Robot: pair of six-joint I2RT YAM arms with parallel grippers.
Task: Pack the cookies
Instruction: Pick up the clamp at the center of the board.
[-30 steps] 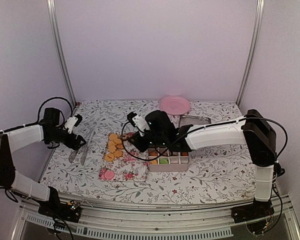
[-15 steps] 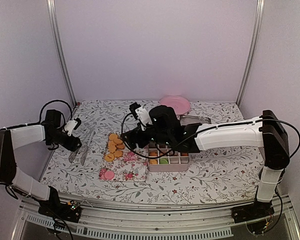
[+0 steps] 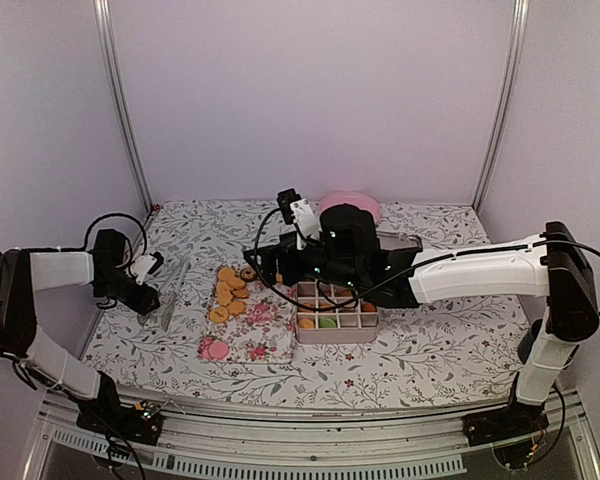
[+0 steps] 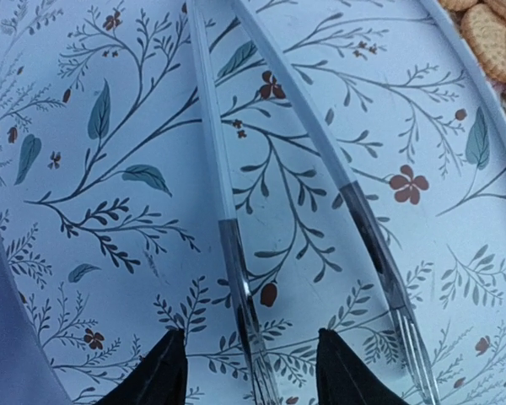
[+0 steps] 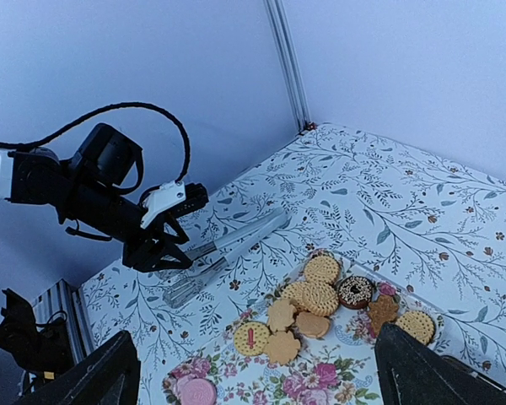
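- Black fingertips [image 4: 164, 375] of your left gripper [image 4: 251, 378] stood apart, one on each side of the steel shank of a pale-handled utensil [image 4: 228, 245]. A gap showed on both sides, so nothing was clamped. Its head was out of the wrist view.
- Steel and pale like it, a fork [image 4: 379, 261] lay just beside that utensil and roughly parallel, its tines near the other fingertip. Both rested on the flowered tablecloth [image 3: 430, 350] at the left side.
- Your right gripper [image 5: 261, 380] had its jaws spread wide with nothing between them, and it hovered above the floral tray [image 3: 265, 330].
- You had the cookies [image 5: 320, 295] in a loose cluster at the far end of that tray: golden rounds, plus one dark ring with sprinkles. One pink cookie [image 3: 216, 350] sat at its near left corner.
- More of them filled cells of the divided box [image 3: 378, 322], just right of the tray and partly under your right arm.
- Farther back sat a pink plate [image 3: 348, 208], with a metal tray [image 3: 392, 240] near it.
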